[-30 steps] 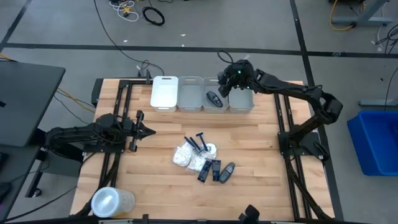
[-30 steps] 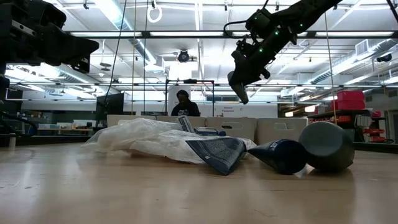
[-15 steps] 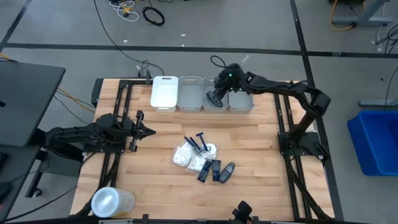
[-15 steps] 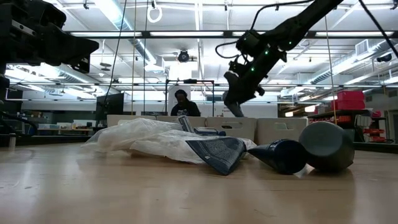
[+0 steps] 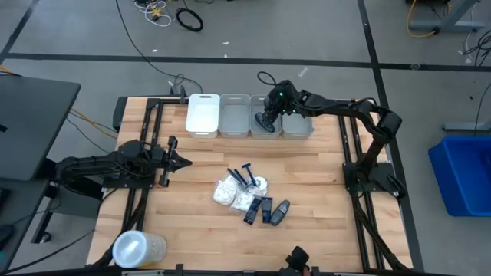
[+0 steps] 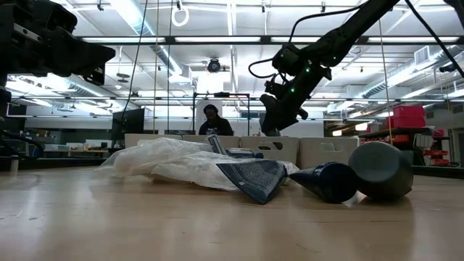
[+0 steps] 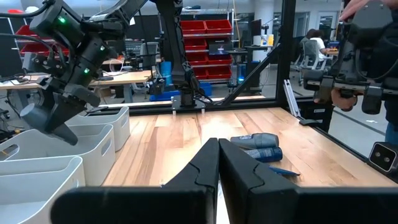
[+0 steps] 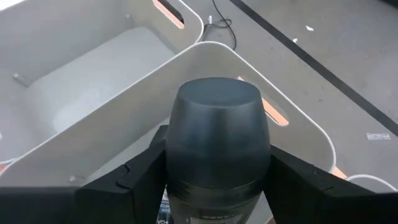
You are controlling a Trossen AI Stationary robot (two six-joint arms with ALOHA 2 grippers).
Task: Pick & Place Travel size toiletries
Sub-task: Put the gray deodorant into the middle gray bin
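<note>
My right gripper is over the third white bin in the row at the far edge, shut on a dark oblong container with a grey cap. The other toiletries lie in a pile at the table's middle: blue razors, white packets and dark containers. They show close up in the low view, with a packet and a dark container lying on the wood. My left gripper waits shut at the left side, pointing level. My right gripper pinches the dark container's body, just behind the grey cap, between its two fingers. The fingers slant down from the table's right. The container is tilted, cap end highest, over the bin; I cannot tell whether it touches the bin.
Four white bins stand side by side at the far edge. A clear round lidded tub sits at the near left corner. Bare wood lies between the pile and the bins. A person sits beyond the table.
My right gripper has come down over the third bin, carrying the dark container with it. The pile has not moved.
</note>
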